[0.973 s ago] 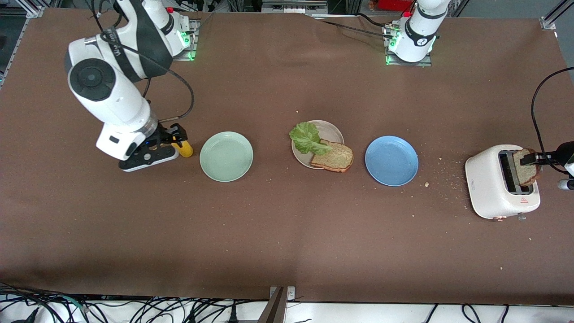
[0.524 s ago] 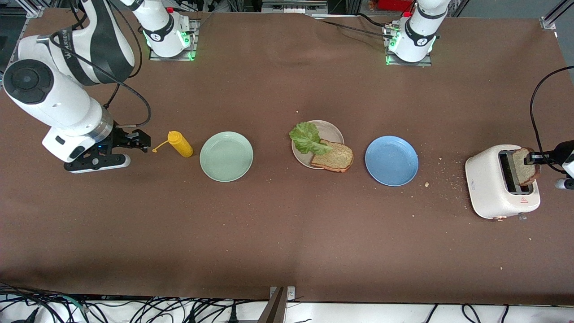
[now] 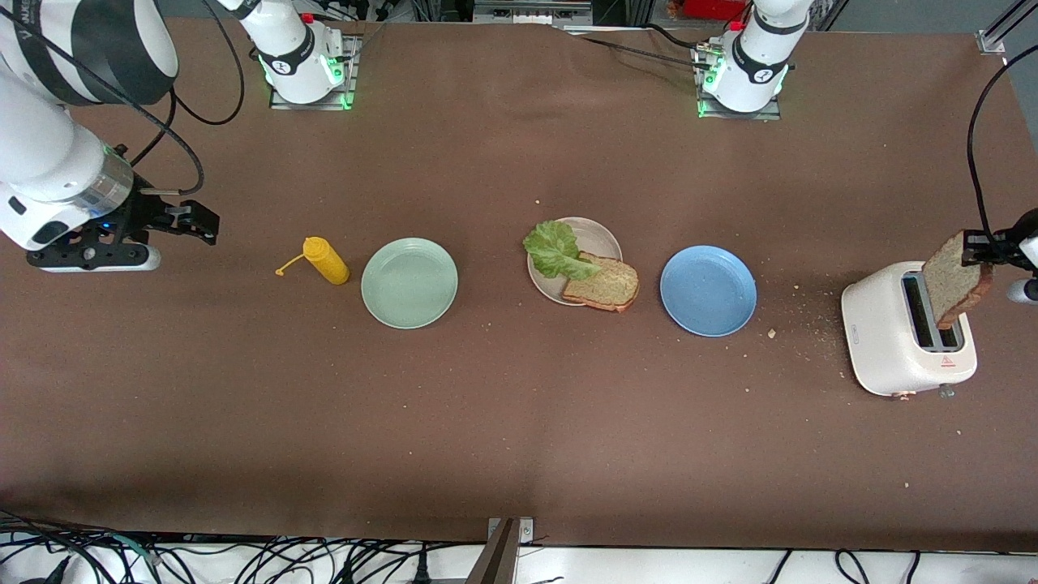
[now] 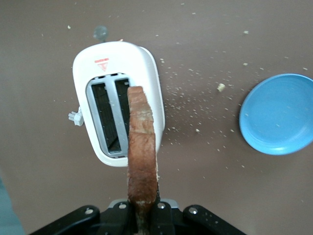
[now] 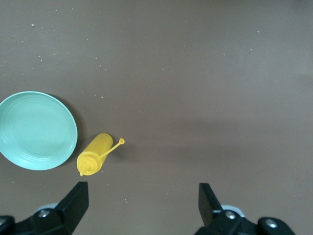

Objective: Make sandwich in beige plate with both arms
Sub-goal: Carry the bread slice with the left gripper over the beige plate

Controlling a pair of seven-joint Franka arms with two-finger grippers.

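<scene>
the left gripper (image 3: pixel 975 248) pinches the second bread slice (image 3: pixel 957 285) by its top edge, hanging it upright over the toaster (image 3: pixel 908 328), lifted clear of its slot for carrying. its target, the blue plate, sits beside the beige one with lettuce (image 3: pixel 555 249) and the first slice (image 3: pixel 604 283) overhanging its rim at 5 o'clock. the right gripper (image 3: pixel 199 221), jaws spread and empty, waits over bare table near the mustard bottle (image 3: pixel 326 260).

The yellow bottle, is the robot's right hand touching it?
Apart. In the front view, bare table lies between the right gripper and the yellow bottle; the right wrist view shows its open fingers clear of it.
</scene>
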